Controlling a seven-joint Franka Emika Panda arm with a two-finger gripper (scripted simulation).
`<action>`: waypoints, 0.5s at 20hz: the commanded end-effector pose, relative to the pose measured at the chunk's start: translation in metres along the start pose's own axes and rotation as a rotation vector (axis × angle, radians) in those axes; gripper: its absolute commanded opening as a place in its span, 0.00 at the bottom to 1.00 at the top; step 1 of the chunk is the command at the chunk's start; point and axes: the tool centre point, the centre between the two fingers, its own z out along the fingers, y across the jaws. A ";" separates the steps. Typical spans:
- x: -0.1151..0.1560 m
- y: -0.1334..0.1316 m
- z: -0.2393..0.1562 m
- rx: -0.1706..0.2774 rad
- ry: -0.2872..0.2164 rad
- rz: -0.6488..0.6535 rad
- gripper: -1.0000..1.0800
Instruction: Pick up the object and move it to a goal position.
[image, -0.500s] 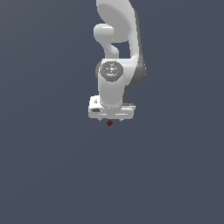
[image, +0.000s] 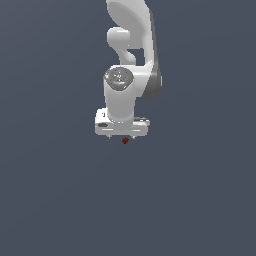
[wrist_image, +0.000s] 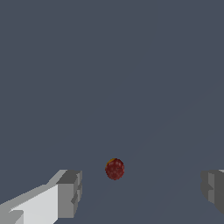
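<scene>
The object (wrist_image: 114, 169) is a tiny dark red round lump with a thin orange-yellow patch on one edge, lying on the grey floor. In the exterior view the object (image: 125, 141) shows just below the white hand of the arm. My gripper (wrist_image: 140, 188) is open, its two grey fingertips (wrist_image: 70, 192) standing wide apart, with the object lying between them, nearer one fingertip and touching neither. In the exterior view the gripper (image: 122, 136) hangs straight down over the object, its fingers mostly hidden behind the hand.
Only the flat grey floor (image: 60, 200) surrounds the arm. The white arm (image: 131, 55) rises above the hand in the exterior view.
The hand has moved a little to the left, with the red object just under it as before; the object has not moved.
</scene>
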 end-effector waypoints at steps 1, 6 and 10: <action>0.002 0.006 -0.003 -0.001 0.003 0.000 0.96; 0.001 0.004 -0.001 0.000 0.004 0.000 0.96; -0.003 0.003 0.006 0.002 0.009 0.005 0.96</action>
